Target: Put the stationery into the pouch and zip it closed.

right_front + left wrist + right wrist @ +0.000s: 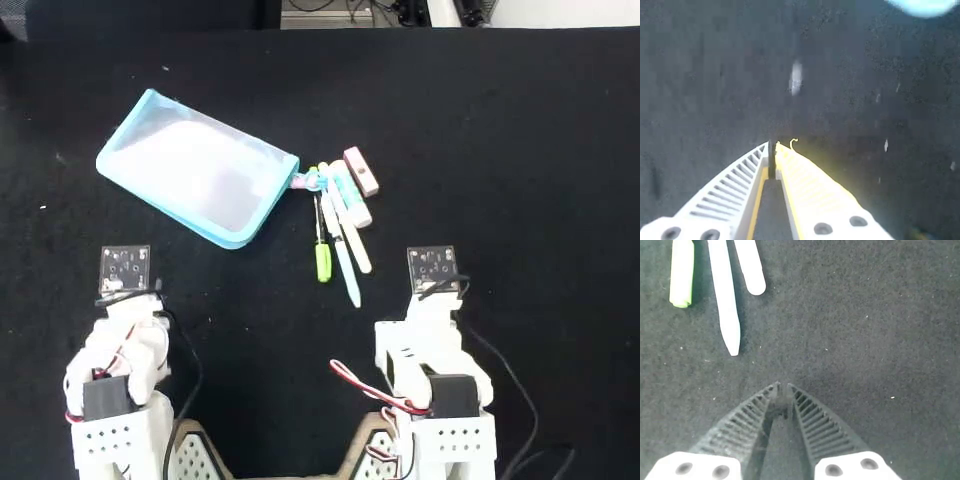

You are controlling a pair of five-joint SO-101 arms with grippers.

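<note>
A light blue pouch (197, 168) with a clear mesh face lies tilted at the back left of the black table; a corner of the pouch (925, 6) shows in the left wrist view. Beside its right end lies a loose cluster of stationery (341, 205): a green pen (322, 250), a pale blue pen (345, 262), a cream pen (356, 245) and a pink eraser (361, 171). The green pen (681, 271), pale blue pen (726, 305) and cream pen (750, 265) lie ahead of my right gripper (783, 386), which is shut and holds nothing. My left gripper (773, 146) is shut over bare cloth.
Both arms sit folded at the near edge, the left arm (115, 370) and right arm (430, 375), with a red and white cable (365, 385) between them. Black cloth (500, 150) covers the whole table.
</note>
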